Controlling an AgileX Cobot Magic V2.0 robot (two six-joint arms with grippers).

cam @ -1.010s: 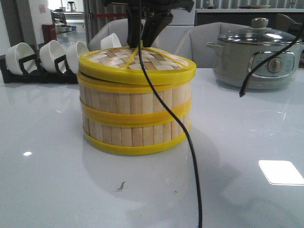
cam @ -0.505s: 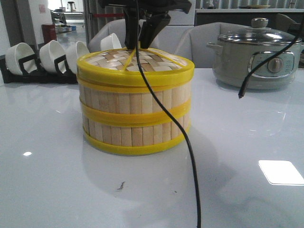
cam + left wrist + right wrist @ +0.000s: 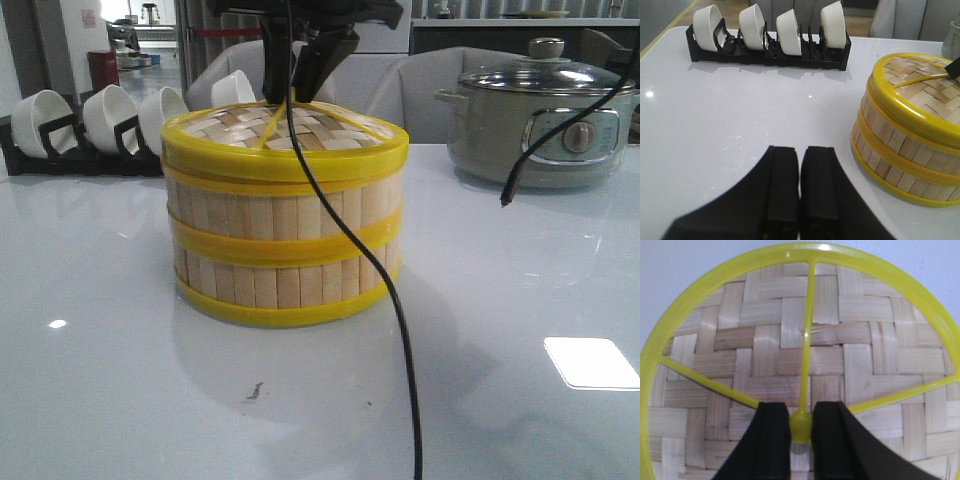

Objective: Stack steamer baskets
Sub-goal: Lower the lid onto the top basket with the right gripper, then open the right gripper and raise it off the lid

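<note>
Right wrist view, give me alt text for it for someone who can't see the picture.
Seen from directly above, the right gripper has its two black fingers closed on the small yellow knob at the centre of a woven bamboo lid. Yellow ribs run from the knob out to the lid's round yellow rim, with pale table surface beyond it.

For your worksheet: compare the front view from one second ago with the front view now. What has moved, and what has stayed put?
The domed woven lid with yellow ribs has come down: a second ago it sat tilted above the stacked bamboo-slat steamer baskets with yellow rims; now it rests level on the top basket. The right gripper still clasps the lid's yellow knob. The baskets, the grey-green electric pot and the white bowls in the black rack have not moved.
</note>
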